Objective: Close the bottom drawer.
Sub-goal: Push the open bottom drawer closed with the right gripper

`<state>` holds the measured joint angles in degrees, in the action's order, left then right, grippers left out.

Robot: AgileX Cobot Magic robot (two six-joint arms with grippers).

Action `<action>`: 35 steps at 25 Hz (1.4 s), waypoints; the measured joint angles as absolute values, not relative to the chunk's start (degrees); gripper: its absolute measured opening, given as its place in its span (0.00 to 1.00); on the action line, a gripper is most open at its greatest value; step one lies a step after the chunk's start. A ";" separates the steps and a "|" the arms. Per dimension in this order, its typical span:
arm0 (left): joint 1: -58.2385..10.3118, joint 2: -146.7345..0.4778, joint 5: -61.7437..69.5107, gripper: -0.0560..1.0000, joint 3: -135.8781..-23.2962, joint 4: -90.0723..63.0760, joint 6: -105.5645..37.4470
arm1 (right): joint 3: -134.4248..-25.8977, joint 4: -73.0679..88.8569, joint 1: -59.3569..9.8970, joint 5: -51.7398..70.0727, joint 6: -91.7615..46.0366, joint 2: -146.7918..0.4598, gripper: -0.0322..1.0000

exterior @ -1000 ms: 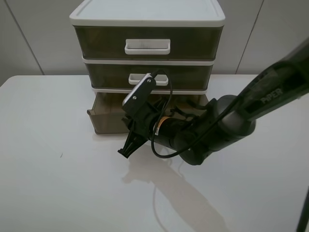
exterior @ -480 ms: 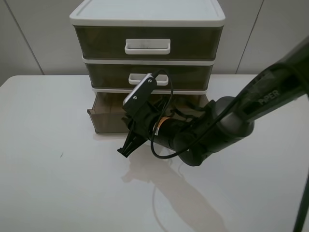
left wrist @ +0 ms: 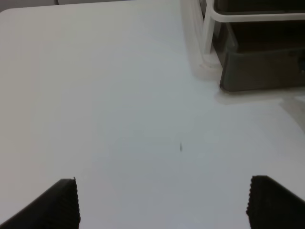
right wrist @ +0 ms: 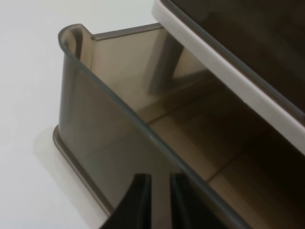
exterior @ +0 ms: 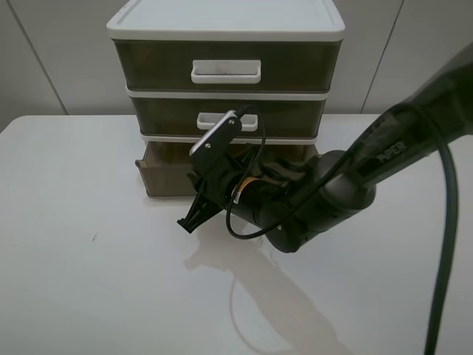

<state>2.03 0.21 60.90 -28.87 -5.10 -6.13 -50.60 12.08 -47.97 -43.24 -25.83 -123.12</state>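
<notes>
The bottom drawer (exterior: 159,177) juts partly open beneath the unit (exterior: 225,18) on the tabletop (exterior: 74,281). The right wrist view reveals the right claw (right wrist: 159,202) pinched narrow at the drawer's front wall. Only the left wrist view shows the left claw (left wrist: 164,205), spread wide.

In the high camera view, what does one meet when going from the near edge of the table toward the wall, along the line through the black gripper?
Bare table → right gripper → bottom drawer, partly pulled out → white-framed drawer unit → wall.

bottom drawer (exterior: 161,177) sticking out of unit (exterior: 222,21), right hand (exterior: 188,221) before it
</notes>
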 joint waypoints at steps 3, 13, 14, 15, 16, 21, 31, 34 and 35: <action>2.03 0.21 60.90 0.73 -28.87 -5.10 -6.13 | -50.68 12.55 -48.03 -44.81 -25.80 -123.93 0.04; 2.03 0.21 60.90 0.73 -28.87 -5.10 -6.13 | -53.12 15.42 -48.28 -46.61 -25.69 -126.08 0.04; 2.03 0.21 60.90 0.73 -28.87 -5.10 -6.13 | -53.52 15.79 -48.28 -46.68 -25.69 -126.34 0.04; 2.03 0.21 60.90 0.73 -28.87 -5.10 -6.13 | -53.80 16.35 -48.28 -46.89 -25.69 -126.64 0.04; 2.03 0.21 60.90 0.73 -28.87 -5.10 -6.13 | -54.07 16.81 -48.32 -46.88 -25.69 -126.83 0.04; 2.03 0.21 60.90 0.73 -28.87 -5.10 -6.13 | -54.33 17.96 -48.47 -47.89 -25.63 -127.38 0.04; 2.03 0.21 60.90 0.73 -28.87 -5.10 -6.13 | -54.63 19.80 -48.47 -48.35 -25.44 -127.55 0.04; 2.03 0.21 60.90 0.73 -28.87 -5.10 -6.13 | -54.63 20.18 -48.47 -48.55 -25.26 -127.60 0.04; 2.03 0.21 60.90 0.73 -28.87 -5.10 -6.13 | -54.63 20.18 -48.47 -48.55 -25.26 -127.60 0.04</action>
<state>2.03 0.21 60.90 -28.87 -5.10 -6.13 -54.63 20.18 -48.47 -48.55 -25.26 -127.60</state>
